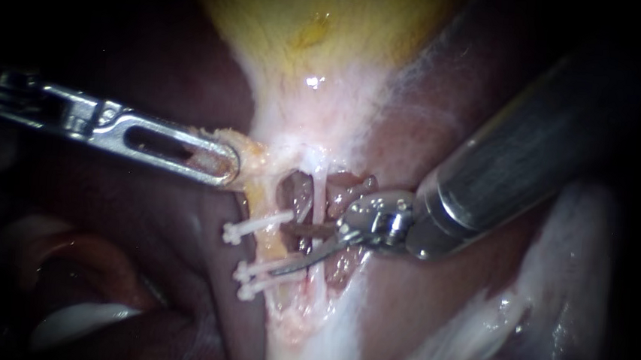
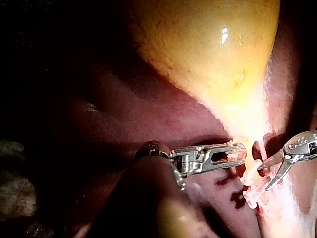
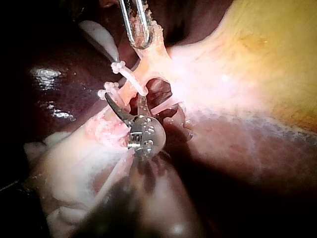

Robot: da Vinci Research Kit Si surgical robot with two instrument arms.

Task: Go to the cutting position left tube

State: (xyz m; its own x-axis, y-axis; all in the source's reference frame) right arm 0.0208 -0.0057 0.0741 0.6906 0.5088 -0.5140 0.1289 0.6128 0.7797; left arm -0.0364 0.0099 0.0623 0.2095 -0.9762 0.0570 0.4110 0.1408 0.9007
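In the centre of the endoscope view, the left tube (image 1: 259, 202) runs down from the gallbladder (image 1: 309, 21) and carries three white clips (image 1: 258, 270), one above and two below. The right instrument (image 1: 279, 251) enters from the upper right with its blades spread, tips at the tube between the upper clip and the lower pair. The left instrument (image 1: 223, 166), coming from the left edge, pinches yellowish tissue (image 1: 247, 148) at the tube's upper end.

Yellow gallbladder (image 1: 309, 21) fills the top centre of the frame, narrowing downward; dark red liver (image 1: 409, 314) lies on both sides, with pale glistening tissue (image 1: 580, 243) at lower right.
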